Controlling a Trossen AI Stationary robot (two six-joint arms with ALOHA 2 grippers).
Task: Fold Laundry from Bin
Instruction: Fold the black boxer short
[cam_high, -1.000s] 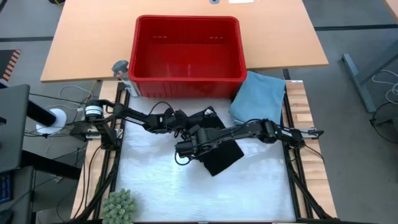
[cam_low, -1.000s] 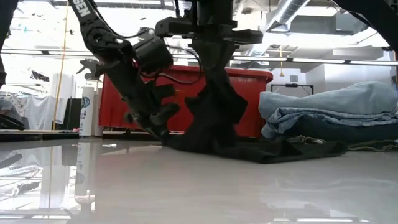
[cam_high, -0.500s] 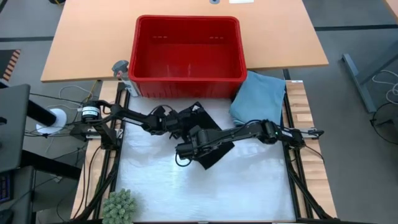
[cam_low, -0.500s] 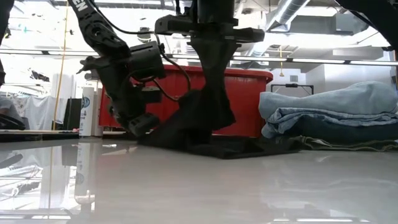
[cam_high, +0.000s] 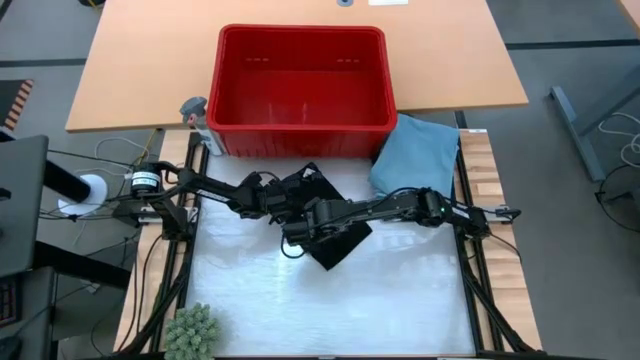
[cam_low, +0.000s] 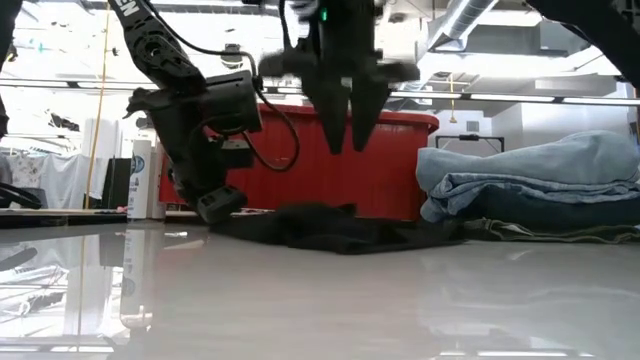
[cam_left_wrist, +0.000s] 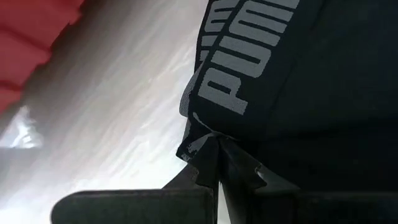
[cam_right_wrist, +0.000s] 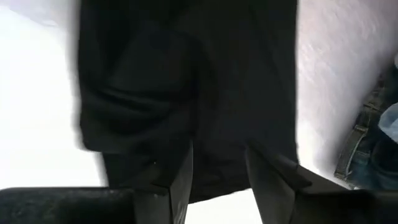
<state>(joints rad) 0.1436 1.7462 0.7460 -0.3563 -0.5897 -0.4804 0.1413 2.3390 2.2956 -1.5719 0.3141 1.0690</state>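
- White, glossy table top (cam_high: 400, 300) fills the near half of the scene, with a tan wooden desk (cam_high: 130, 80) beyond it.
- On that desk, at the far side, sits the red bin (cam_high: 302, 90), its inside showing bare red.
- Just right of the bin's near right corner lies a folded light blue garment (cam_high: 415, 155), resting on other folded cloth in the low view (cam_low: 520, 185).
- Centre stage: a black garment (cam_high: 335, 240) lies flat on the white table, just near the bin.
- In the left wrist view its grey printed lettering (cam_left_wrist: 242, 56) shows across the cloth.
- Left gripper (cam_high: 275, 200) is down at the garment's left edge, low to the table, fingers pinched tight on a corner of the black cloth (cam_left_wrist: 214, 149).
- Right gripper (cam_low: 345, 135) hangs above the middle of the black garment, clear of it, pointing down.
- Its two fingers (cam_right_wrist: 180, 180) stand parted with nothing between them, the cloth lying below.
- At the near left corner of the table sits a small green spiky plant (cam_high: 190, 332).
- A white roll (cam_high: 88, 192) stands off the left side of the table.
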